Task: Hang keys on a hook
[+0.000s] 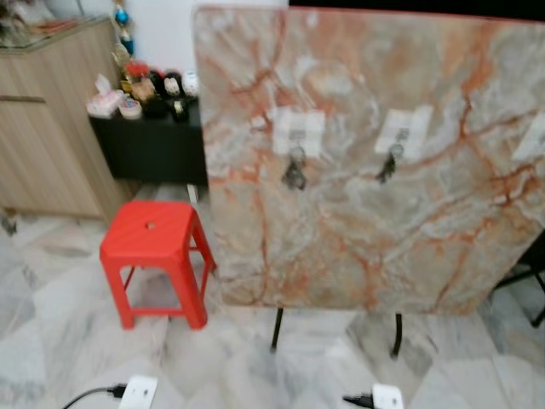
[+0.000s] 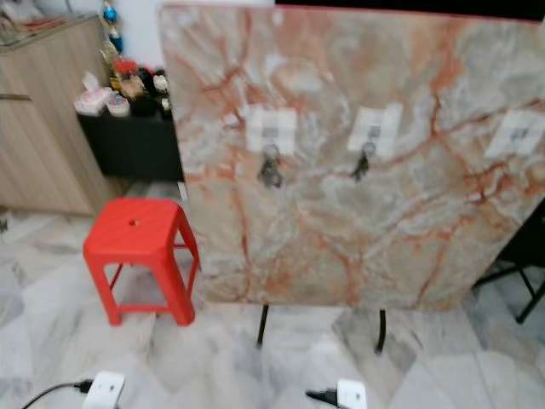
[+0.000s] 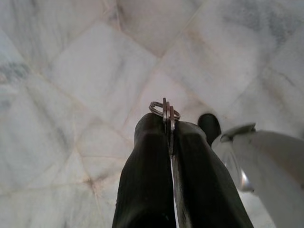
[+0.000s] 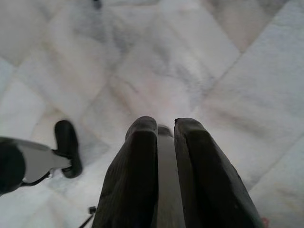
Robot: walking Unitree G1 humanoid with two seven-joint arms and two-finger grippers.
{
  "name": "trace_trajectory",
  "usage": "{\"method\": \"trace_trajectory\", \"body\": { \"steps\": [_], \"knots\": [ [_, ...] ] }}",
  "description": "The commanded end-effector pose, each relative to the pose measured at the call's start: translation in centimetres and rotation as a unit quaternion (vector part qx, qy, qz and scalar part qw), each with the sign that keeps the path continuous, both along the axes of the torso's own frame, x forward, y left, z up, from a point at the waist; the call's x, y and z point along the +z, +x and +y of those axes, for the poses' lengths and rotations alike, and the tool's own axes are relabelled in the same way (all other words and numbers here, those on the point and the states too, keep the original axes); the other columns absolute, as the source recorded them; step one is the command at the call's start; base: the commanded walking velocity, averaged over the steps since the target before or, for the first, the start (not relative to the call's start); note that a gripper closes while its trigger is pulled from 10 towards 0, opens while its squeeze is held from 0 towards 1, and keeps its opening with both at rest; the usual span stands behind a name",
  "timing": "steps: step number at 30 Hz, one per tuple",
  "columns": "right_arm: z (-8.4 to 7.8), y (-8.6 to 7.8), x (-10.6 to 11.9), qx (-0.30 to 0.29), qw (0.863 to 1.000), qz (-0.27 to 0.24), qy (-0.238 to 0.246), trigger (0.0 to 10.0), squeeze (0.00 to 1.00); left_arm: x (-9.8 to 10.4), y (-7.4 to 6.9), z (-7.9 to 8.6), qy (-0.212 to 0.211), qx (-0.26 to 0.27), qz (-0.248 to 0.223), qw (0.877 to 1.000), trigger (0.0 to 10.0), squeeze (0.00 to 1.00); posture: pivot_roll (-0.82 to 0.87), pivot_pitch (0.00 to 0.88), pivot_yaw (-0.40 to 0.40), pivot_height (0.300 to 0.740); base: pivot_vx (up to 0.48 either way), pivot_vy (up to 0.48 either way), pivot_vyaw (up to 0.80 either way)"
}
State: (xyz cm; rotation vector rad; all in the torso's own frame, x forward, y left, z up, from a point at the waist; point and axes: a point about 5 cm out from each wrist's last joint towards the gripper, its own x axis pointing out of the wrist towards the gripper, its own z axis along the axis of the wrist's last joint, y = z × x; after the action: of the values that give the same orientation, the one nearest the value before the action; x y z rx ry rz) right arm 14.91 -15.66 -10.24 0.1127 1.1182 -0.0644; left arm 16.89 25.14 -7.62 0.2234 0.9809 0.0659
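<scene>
Left eye view was taken up largely by a marbled orange-and-grey board (image 1: 375, 170) standing upright on thin black legs (image 1: 277, 328), on which three white hook pads were stuck in a row; bunches of keys were already seen hanging from the left hook (image 1: 296, 136) and the middle hook (image 1: 402, 135), while the right hook pad (image 2: 518, 134) sat at the board's right edge. A red plastic stool (image 1: 155, 256) was placed on the pale marble floor (image 1: 51, 324) just left of the board, near its lower corner. Farther off to the left, a wooden cabinet (image 1: 51, 119) and a low black shelf (image 1: 149, 145) crowded with small items were seen. In the left wrist view, the left gripper (image 3: 168, 130) was pointed down at the floor tiles, its jaws pressed together on a key ring (image 3: 165, 110) with keys pinched between them. In the right wrist view, the right gripper (image 4: 165, 127) was held over the floor with its jaws nearly together, a narrow gap between them and nothing gripped.
</scene>
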Motion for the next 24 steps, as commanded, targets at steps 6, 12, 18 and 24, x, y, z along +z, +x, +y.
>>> {"method": "trace_trajectory", "body": {
  "steps": [6, 12, 18, 24],
  "knots": [
    [-1.58, 0.22, 0.19, -0.007, 1.000, -0.007, -0.025, 10.0, 0.00, 0.10, 0.68, -0.71, -0.004, -0.009, -0.007, 1.000, 10.0, 0.00, 0.03, 0.000, -0.012, 0.740, 0.000, -0.441, 0.67],
    [-1.73, 0.06, 0.13, -0.027, 0.999, -0.001, -0.029, 10.0, 0.00, 0.05, 0.60, -0.78, -0.002, -0.013, -0.006, 1.000, 10.0, 0.00, 0.03, 0.000, -0.014, 0.740, 0.000, -0.441, 0.80],
    [-1.86, 0.17, 0.18, -0.032, 0.999, -0.002, -0.031, 10.0, 0.00, -0.03, 0.64, -1.18, -0.009, -0.010, -0.008, 1.000, 10.0, 0.00, 0.03, 0.000, -0.020, 0.740, 0.000, -0.441, 0.80],
    [-1.88, 0.15, 0.17, -0.047, 0.999, 0.001, -0.025, 10.0, 0.00, -0.10, 0.60, -1.37, -0.010, -0.011, -0.008, 1.000, 10.0, 0.00, 0.02, 0.000, -0.027, 0.740, 0.000, -0.440, 0.27]
  ]
}}
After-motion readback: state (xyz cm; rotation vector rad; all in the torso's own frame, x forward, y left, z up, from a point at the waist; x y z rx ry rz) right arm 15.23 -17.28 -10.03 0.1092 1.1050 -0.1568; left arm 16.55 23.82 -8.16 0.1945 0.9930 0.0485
